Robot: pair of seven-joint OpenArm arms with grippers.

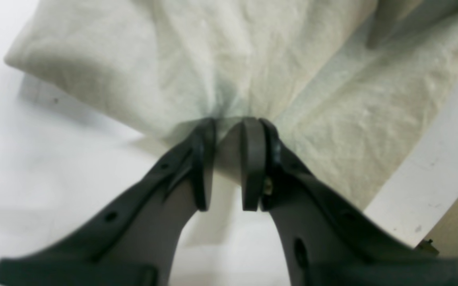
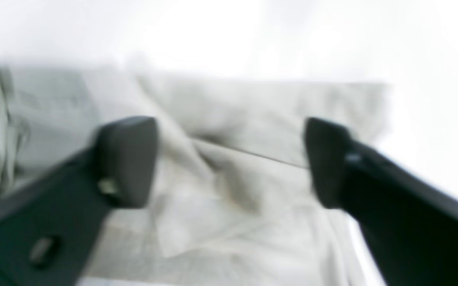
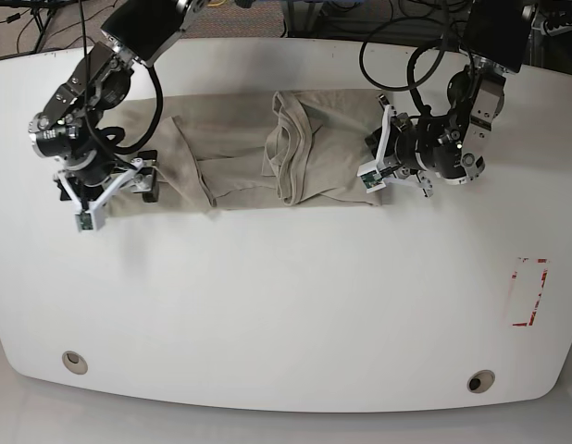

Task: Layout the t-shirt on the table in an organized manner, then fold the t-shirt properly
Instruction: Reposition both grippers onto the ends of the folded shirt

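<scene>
White tabletop, the table (image 3: 286, 305), is taking up nearly the whole base view, with two grey grommet holes (image 3: 75, 362) near the front edge and a red-tape rectangle (image 3: 529, 292) off to one side. Lying across the far half is the t-shirt (image 3: 240, 157), beige and partly folded, stretched sideways with a bunched-up fold around its middle. Both arms are sitting at its two ends. The left gripper (image 1: 229, 123) is pinching the fabric edge between its nearly closed jaws, with wrinkles fanning out from the pinch and the held corner lifting a bit off the table. The right gripper (image 2: 231, 159) is hanging over the other end with jaws spread wide, gripping nothing; that view is pretty blurry.
</scene>
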